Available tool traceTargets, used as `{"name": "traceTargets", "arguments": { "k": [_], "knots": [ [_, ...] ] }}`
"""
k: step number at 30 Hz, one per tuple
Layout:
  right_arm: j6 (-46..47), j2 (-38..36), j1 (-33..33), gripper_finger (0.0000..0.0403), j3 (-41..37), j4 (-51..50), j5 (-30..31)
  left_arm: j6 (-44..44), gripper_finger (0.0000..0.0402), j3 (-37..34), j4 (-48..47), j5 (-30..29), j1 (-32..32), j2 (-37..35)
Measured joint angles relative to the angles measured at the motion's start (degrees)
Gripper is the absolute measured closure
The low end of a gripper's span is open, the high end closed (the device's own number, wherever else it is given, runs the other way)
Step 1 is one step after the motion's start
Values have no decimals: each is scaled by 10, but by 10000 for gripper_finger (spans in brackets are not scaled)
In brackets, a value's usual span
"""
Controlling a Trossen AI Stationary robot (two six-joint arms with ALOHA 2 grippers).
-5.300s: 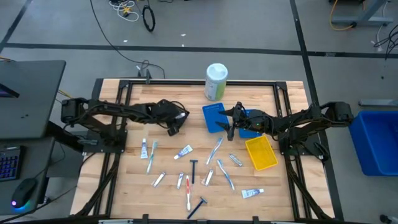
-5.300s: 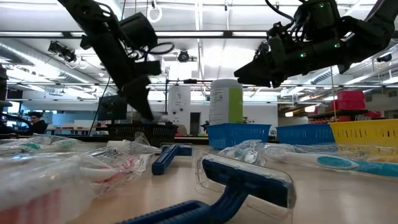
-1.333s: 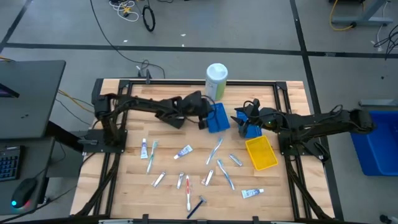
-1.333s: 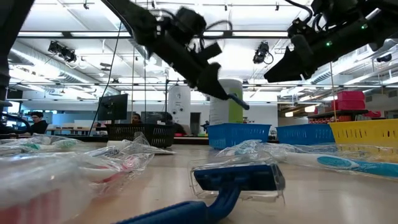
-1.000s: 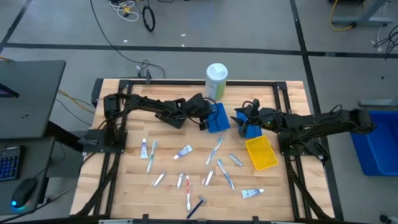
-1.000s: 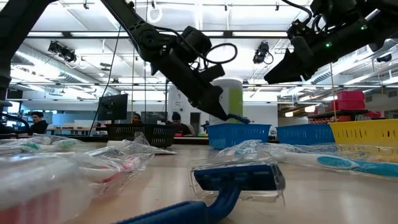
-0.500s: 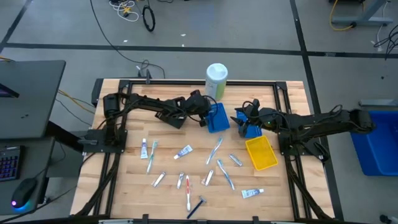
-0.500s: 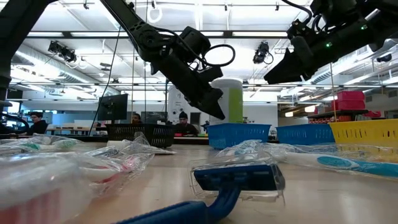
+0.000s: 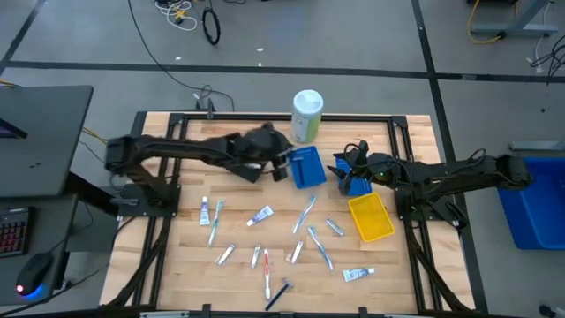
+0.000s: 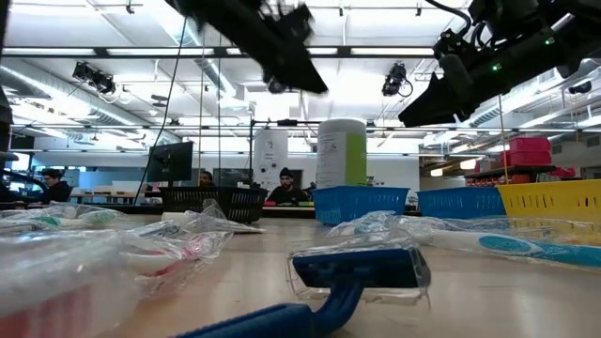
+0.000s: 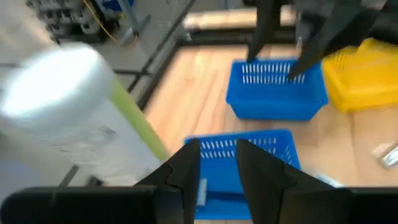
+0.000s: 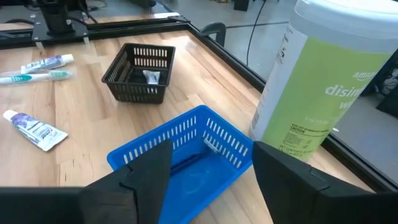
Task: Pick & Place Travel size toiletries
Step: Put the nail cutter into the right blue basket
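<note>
1. Scattered across the near half of the wooden table point(image 9: 177, 265): travel size toiletries point(image 9: 265, 238), meaning small white tubes, slim toothbrushes and a dark-handled razor point(image 9: 279, 293) nearest the front edge.
2. Right of them, a yellow plastic bin point(image 9: 370, 217).
3. Farther back, mid-table: left gripper point(image 9: 280, 164) raised just left of a blue slotted bin point(image 9: 306, 167), fingers slightly apart, holding nothing.
4. Right gripper point(image 9: 340, 168) above a second blue bin point(image 9: 355, 184), fingers spread, empty.
5. At the far edge, a tall white-and-green canister point(image 9: 306, 116).

Partial word "disin" on the white-and-green canister point(image 12: 323, 93)
</note>
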Motion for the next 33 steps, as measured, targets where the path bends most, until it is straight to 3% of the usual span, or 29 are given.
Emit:
{"name": "traceTargets", "arguments": {
  "k": [6,10,16,21,25,33],
  "knots": [
    [2,0,0,187,0,19,-32,7,303,-7,-111,4,0,-125],
    [2,0,0,194,0,49,-73,3,305,-69,-119,38,0,-194],
    [2,0,0,202,0,109,-77,-47,306,-231,7,81,-10,-269],
    [23,0,-1,209,0,157,-105,-65,306,-342,150,93,-19,-289],
    [32,0,1,219,0,196,-137,-55,306,-370,204,92,-18,-290],
    [32,11,48,225,21,352,-239,-15,305,-366,206,92,-18,-289]
  ]
}}
